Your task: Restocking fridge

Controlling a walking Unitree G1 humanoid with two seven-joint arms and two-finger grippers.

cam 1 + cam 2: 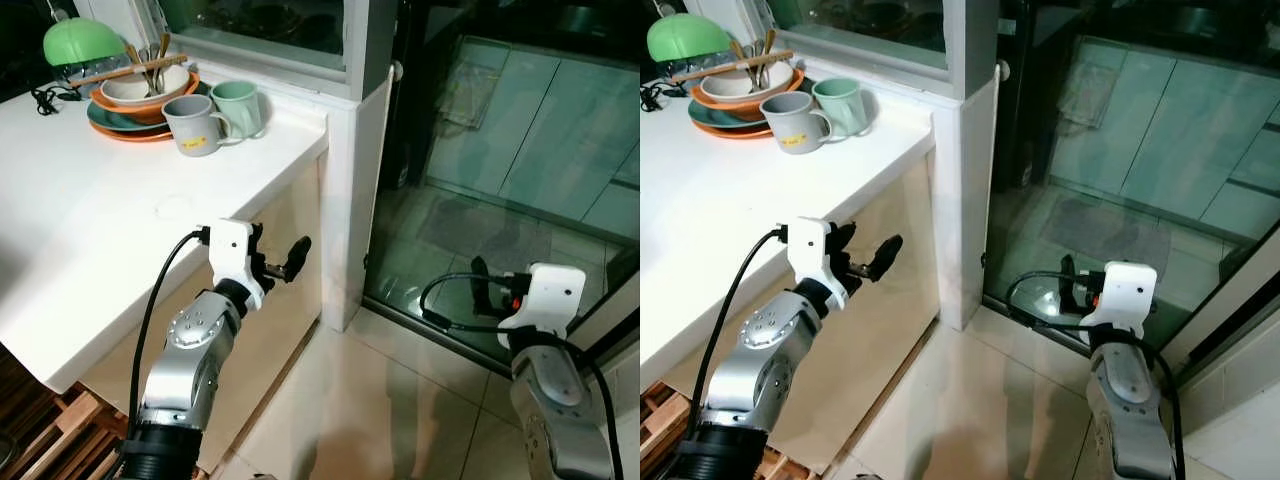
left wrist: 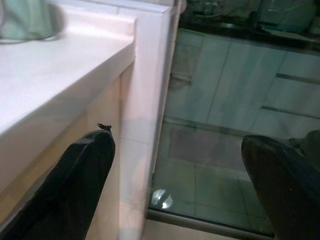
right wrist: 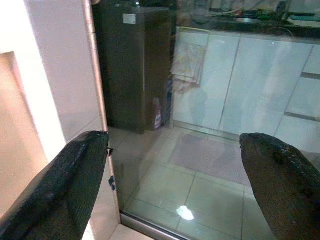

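White counter (image 1: 120, 240) beside glass sliding door (image 1: 520, 150); kitchen beyond.
Left tool (image 1: 280, 262) and right tool (image 1: 487, 285) both released, empty, held forward, likely for walking. Fridge, stock unseen; mugs (image 1: 212, 115), dishes unrelated.

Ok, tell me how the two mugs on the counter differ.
The grey mug stands nearer the counter's front edge, the pale green mug behind it, nearer the window. The grey mug's handle points toward the green mug, whose own handle can't be made out. Both stand upright beside the stacked dishes.
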